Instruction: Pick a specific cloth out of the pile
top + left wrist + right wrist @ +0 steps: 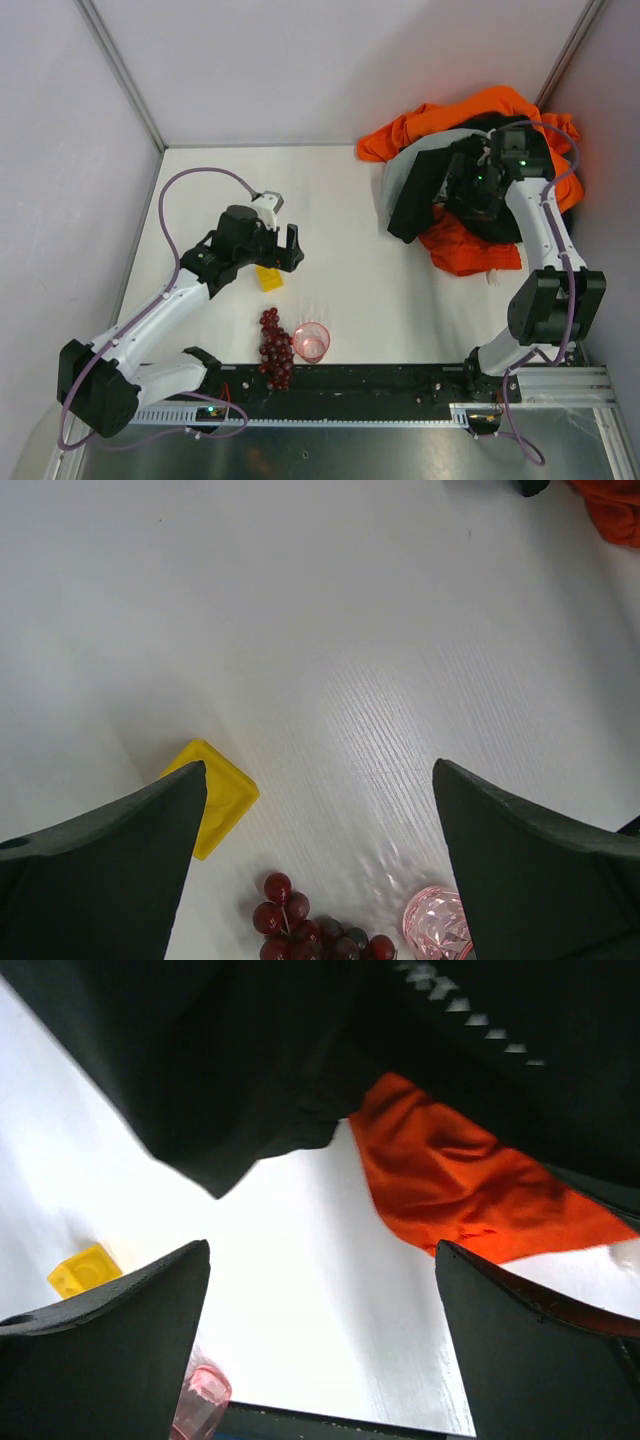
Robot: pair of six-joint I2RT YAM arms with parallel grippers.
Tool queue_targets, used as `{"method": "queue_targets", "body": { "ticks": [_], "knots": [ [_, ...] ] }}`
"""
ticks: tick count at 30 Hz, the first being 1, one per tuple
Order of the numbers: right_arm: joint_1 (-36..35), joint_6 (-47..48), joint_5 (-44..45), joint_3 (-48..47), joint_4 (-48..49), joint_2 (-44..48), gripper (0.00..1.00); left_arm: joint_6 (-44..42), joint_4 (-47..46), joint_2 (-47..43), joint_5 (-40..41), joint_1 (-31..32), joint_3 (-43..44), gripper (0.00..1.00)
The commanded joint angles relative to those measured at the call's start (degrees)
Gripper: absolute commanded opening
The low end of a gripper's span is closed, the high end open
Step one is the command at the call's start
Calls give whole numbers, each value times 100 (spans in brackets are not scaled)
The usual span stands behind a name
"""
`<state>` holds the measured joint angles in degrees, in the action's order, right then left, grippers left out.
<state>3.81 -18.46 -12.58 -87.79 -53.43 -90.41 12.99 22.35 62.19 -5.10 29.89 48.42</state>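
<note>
While its fingers stand wide apart with nothing between them, the right end effector (322, 1250) hangs over the pile (480, 115), above the black garment (250, 1060). The right arm folds at its elbow by the right wall and reaches away from its base. The left end effector (285, 250), also wide and empty, hovers beside a yellow block (268, 278), its arm stretched diagonally. The cloth (468, 250) lies at the pile's near edge, partly under the black garment. Bare worktop (340, 200) lies between the arms. White marks (460, 1005) on the black garment are too blurred to read.
</note>
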Motion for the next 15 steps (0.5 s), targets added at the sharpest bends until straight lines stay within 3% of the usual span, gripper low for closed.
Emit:
{"method": "queue_targets", "body": {
  "ticks": [1,7,15],
  "knots": [
    [-524,-233,-200,-30,398,-260,99,-77,-129,-48,-15,35,32,100],
    [-946,-437,-325,-415,720,-1046,95,-94,-127,-18,10,35,43,100],
    [-814,-630,-892,-2352,760,-2756,68,-104,-132,56,12,34,59,100]
  ]
}}
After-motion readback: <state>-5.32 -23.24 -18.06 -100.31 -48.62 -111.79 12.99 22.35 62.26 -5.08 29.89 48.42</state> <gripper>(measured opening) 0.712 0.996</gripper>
